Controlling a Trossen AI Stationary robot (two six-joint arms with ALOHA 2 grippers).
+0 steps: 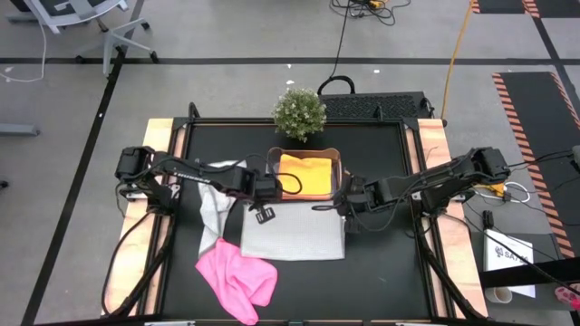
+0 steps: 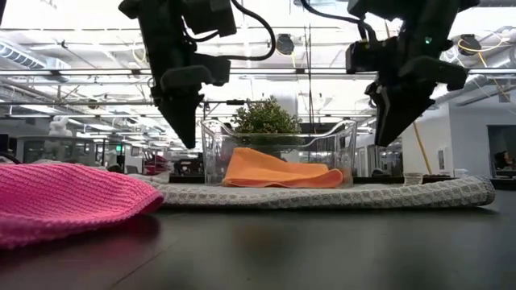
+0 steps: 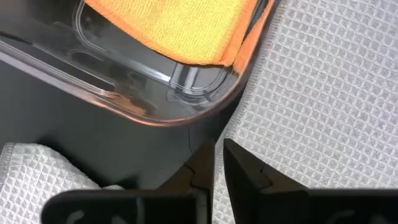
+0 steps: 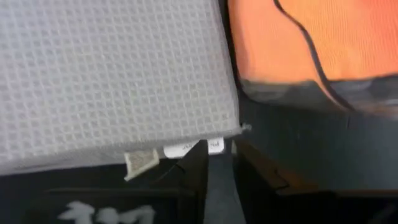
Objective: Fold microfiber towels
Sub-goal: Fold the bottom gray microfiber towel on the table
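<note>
Orange towel (image 2: 278, 171) in clear tub (image 2: 211, 153), grey towel (image 2: 322, 194) in front, pink towel (image 2: 68, 201) nearest.
</note>
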